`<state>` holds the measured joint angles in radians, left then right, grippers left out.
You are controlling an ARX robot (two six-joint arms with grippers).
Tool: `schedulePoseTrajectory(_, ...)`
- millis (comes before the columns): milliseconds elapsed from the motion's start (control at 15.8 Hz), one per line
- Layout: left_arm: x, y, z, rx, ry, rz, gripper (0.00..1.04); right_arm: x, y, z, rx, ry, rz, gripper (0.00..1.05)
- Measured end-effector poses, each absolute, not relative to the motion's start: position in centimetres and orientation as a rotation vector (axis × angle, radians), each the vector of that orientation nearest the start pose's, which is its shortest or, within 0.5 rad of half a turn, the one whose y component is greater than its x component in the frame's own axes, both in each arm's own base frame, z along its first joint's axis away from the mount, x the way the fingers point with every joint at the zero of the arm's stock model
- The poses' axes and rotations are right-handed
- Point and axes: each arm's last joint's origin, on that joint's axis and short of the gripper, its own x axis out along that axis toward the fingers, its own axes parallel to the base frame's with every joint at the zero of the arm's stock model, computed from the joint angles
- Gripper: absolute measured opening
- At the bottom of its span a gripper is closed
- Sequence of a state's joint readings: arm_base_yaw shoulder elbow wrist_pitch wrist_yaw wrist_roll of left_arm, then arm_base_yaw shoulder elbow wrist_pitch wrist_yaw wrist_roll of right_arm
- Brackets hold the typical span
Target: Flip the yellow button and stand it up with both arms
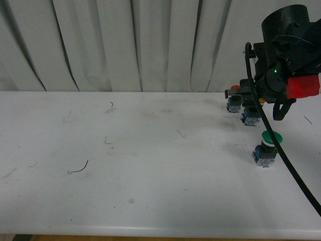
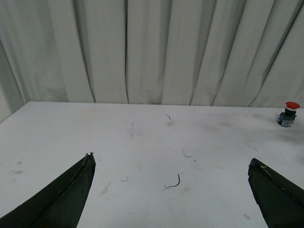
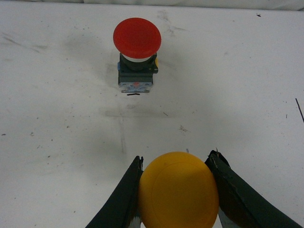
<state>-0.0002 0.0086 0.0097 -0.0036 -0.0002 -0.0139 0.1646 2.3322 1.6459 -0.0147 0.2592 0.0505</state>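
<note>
Setting: white table in front of a pleated pale curtain.
Yellow button: at the far right of the table, cap facing the right wrist camera. In the front view what looks like its blue-grey base is held just above the table under the right arm. Whether it is level is hidden.
Right gripper: fingers clamped on either side of the yellow cap, gripping it.
Left gripper: fingers spread wide with nothing between them, high over bare table, well apart from the buttons; this arm is out of the front view.
Step in hand: probably setting the button upright, done by the right arm alone here.
Next move: if the base comes down flat, an even release and a straight lift, so the cap is not dragged sideways; otherwise the left arm must cross over to steady it.
Neighbours: red button stands just beside; green button is nearer the front edge.
In the way: the red button crowds that side, leaving little room for a second gripper.
Other: a thin dark curl lies far to the left.
</note>
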Motion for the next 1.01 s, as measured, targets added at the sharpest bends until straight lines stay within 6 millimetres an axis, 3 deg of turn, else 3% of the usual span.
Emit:
schedulePoseTrajectory(380, 9.8, 0.0, 16.6, -0.014, 0.002, 0.000, 0.98, 50.6, 7.6, 10.4, -0.132, 0.702, -0.112, 0.36)
schedulePoseTrajectory(1013, 9.8, 0.0, 16.6, -0.014, 0.002, 0.000, 0.98, 50.9, 8.3, 9.4, -0.159, 0.696, -0.106, 0.36)
